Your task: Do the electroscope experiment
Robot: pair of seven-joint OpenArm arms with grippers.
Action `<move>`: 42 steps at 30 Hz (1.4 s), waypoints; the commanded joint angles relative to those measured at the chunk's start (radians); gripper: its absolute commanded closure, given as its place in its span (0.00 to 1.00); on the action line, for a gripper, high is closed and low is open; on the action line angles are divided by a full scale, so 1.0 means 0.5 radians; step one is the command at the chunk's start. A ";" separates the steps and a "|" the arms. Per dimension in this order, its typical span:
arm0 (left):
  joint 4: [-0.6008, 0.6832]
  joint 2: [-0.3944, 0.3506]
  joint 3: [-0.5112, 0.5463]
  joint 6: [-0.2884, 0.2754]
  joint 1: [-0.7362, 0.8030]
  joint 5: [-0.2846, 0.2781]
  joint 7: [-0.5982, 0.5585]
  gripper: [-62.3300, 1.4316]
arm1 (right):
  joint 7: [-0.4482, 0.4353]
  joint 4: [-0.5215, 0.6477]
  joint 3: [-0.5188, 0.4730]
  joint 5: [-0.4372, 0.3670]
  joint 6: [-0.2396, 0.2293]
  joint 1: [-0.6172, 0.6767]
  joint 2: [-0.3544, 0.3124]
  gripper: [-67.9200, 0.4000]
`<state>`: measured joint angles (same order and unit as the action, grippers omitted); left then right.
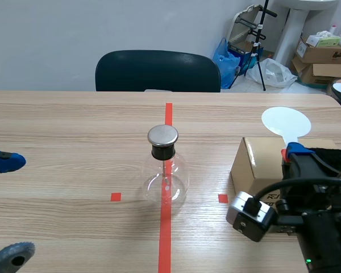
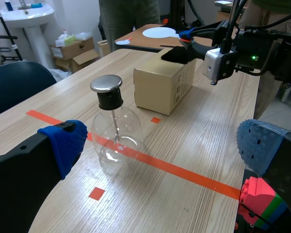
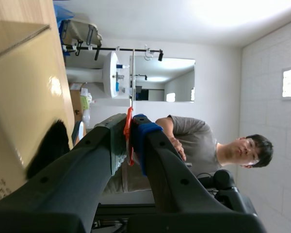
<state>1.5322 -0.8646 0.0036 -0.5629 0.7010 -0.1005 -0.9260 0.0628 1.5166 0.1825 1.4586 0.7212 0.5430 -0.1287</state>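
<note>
Between right claw pads | red handle, seemingly | white disc: scene view

the left jaws stand wide apart, a blue dotted pad on each side and only bare counter between them. ahead, a clear glass flask stands upright on the orange tape line, with a black collar and a round metal cap. beyond it sits a cardboard box. the right arm's jaws hang over its top, a white disc at their tips.
</note>
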 commanded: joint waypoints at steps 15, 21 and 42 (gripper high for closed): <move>0.025 0.002 0.014 -0.011 -0.031 -0.014 0.137 0.00 | 0.491 0.028 0.474 0.005 -0.039 -0.196 -0.093 0.98; 0.023 0.011 -0.057 -0.012 -0.179 -0.021 0.470 0.26 | 0.529 0.028 0.620 0.005 -0.078 -0.229 -0.159 0.98; -0.943 0.591 -0.935 0.120 -1.379 0.008 0.726 0.93 | 0.436 0.028 0.724 0.005 -0.173 -0.250 -0.323 0.98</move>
<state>1.0420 -0.5770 -0.4736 -0.5014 0.0212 -0.0917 -0.5491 0.2878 1.5166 0.5453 1.4601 0.6239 0.4301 -0.2790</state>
